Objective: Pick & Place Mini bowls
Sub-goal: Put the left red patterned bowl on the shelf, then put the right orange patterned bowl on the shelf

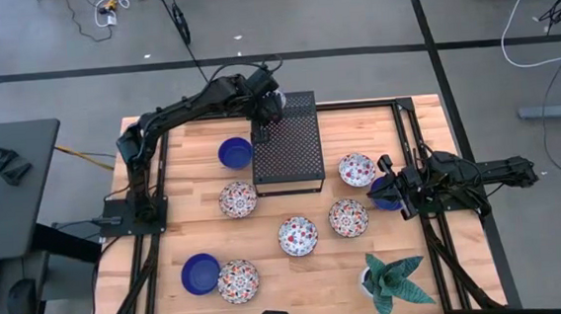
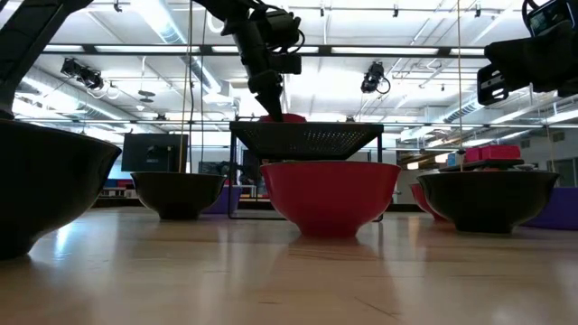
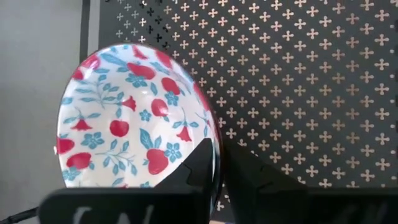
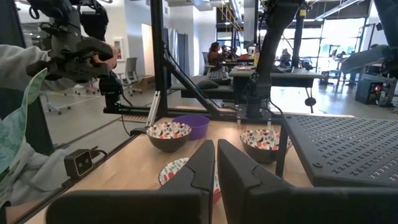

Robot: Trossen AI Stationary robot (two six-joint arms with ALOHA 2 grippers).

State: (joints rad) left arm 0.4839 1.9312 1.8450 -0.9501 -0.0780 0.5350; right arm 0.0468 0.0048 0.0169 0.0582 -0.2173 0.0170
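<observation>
Several mini bowls stand on the wooden table: cobalt blue ones [image 1: 235, 152] [image 1: 201, 273] and floral ones [image 1: 237, 200] [image 1: 297, 235] [image 1: 348, 217] [image 1: 357, 169] [image 1: 238, 281]. Another blue bowl [image 1: 383, 201] sits partly hidden under my right gripper [image 1: 389, 181], which hangs raised above it, shut and empty [image 4: 216, 149]. My left gripper [image 1: 262, 124] is over the far-left part of the black perforated rack [image 1: 286, 142], shut on a floral bowl [image 3: 124, 112]. My left gripper holds the floral bowl by its rim [image 3: 208, 134], with one finger [image 3: 198, 168] inside the bowl and the other [image 3: 252, 180] outside. The fingers come from above, pointing down. The bowl hangs tipped on edge over the rack top [image 3: 311, 93]; whether it touches the rack, I cannot tell.
A potted green plant [image 1: 393, 283] stands at the table's near right. The rack [image 2: 307, 135] stands on legs at the far middle. Bare wood lies left of the rack and along the near edge. A person's sleeve and hand-held device [image 4: 68, 56] show beyond the table.
</observation>
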